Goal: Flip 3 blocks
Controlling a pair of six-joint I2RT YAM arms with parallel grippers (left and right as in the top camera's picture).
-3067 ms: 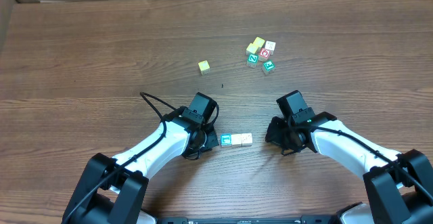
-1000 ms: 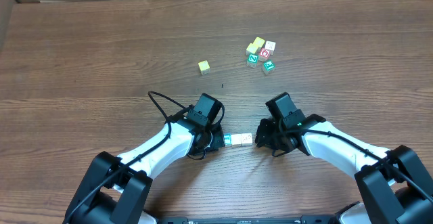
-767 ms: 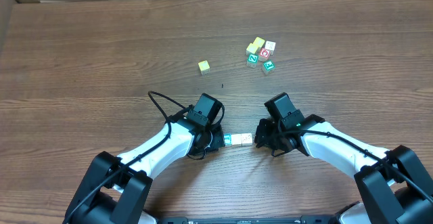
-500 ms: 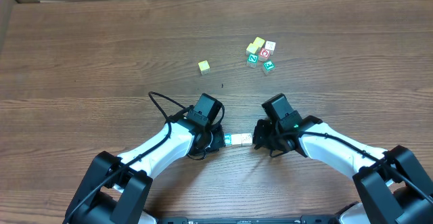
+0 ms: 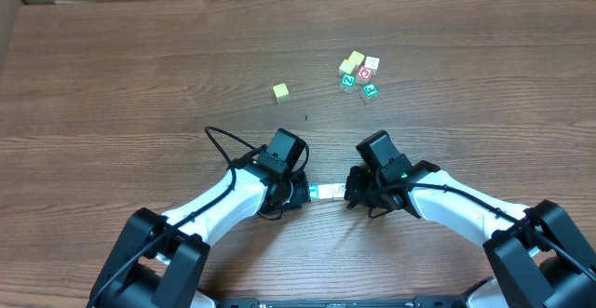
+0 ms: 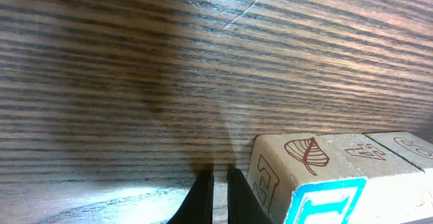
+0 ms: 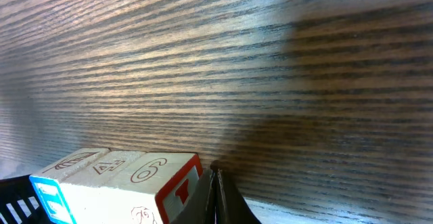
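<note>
My left gripper [image 6: 218, 185] and right gripper [image 7: 215, 181] are both pinched shut on nothing, tips down just beside opposite ends of the row of blocks [image 5: 328, 193] on the table [image 5: 140, 85], probably to nudge rather than grasp them.

Three blocks [image 5: 328, 193] sit flat in a touching left-right row at the near centre. The left block [image 6: 304, 149] shows a brown leaf and a teal-bordered face. The middle block [image 6: 362, 148] shows a 4. The right block [image 7: 152, 170] shows a 6 and a red-edged end.
</note>
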